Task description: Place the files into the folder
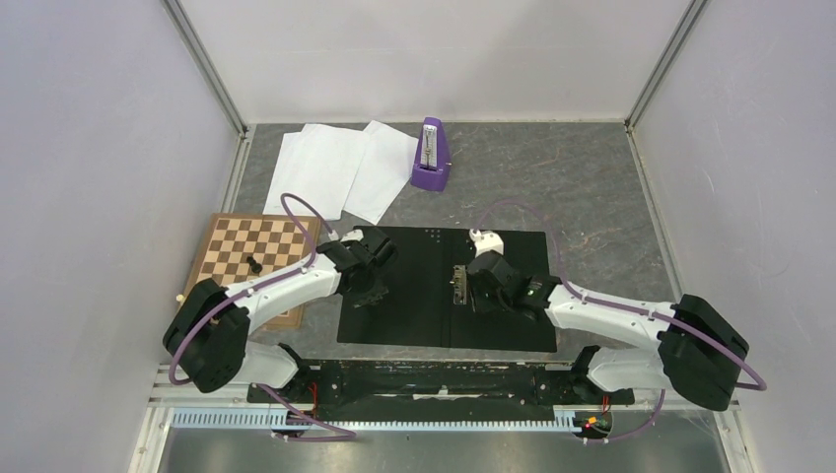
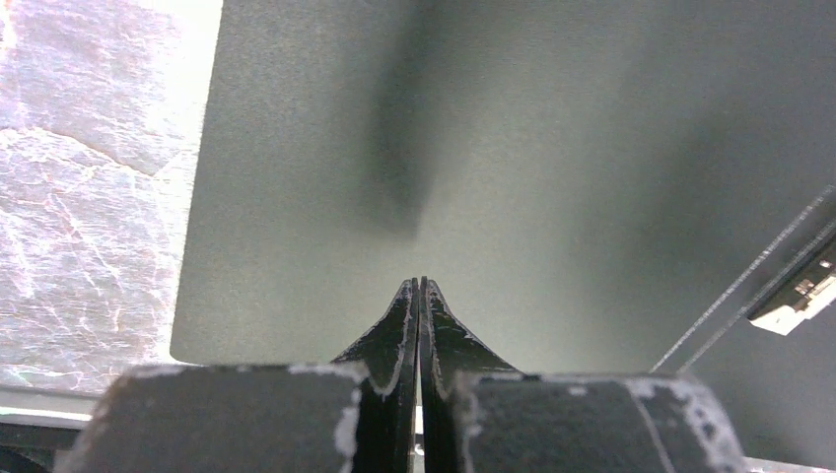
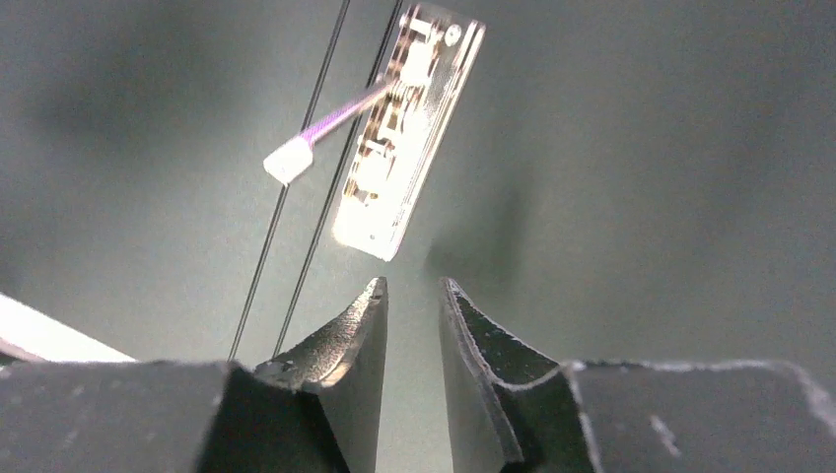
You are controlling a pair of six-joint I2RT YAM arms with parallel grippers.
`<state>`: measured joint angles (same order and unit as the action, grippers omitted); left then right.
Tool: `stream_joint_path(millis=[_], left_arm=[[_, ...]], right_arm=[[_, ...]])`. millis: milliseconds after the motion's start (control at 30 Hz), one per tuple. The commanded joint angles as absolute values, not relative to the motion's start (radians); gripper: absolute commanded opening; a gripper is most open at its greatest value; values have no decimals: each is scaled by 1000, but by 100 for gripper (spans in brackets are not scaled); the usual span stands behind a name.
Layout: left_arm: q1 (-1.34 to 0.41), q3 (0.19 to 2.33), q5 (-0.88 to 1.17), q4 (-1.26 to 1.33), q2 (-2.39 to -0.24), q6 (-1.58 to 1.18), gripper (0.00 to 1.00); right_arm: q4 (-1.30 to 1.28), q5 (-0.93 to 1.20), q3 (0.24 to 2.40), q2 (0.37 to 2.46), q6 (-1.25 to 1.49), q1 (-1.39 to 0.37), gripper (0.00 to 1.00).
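files point(image 1: 330, 168) lie past the folder's point(image 1: 414, 315) far-left corner, nearest my clenched, empty left hand point(image 2: 421, 286); right hand point(image 3: 412, 288) slightly parted.

Occluded and cropped items
The left arm point(image 1: 286, 284) covers the near part of the chessboard point(image 1: 237, 246); the spine clip point(image 2: 797, 296) of the folder point(image 2: 542, 148) is cut off by the right edge of the left wrist view.
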<state>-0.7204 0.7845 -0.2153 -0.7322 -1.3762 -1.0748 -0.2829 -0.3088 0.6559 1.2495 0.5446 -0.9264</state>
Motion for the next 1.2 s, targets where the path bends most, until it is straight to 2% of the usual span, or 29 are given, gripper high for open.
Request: stream_joint_path(millis=[0, 200, 833, 1167], left_arm=[[-742, 832, -264, -769, -1351, -1043, 2], [-744, 864, -279, -747, -1368, -999, 2], [-675, 1068, -227, -735, -1371, -787, 5], [-633, 1138, -185, -718, -1367, -745, 10]], right_arm=[[-81, -158, 557, 1208, 578, -925, 28], [66, -88, 558, 1254, 595, -924, 26], [108, -65, 816, 1593, 462, -744, 21], [130, -38, 860, 1702, 415, -695, 21]])
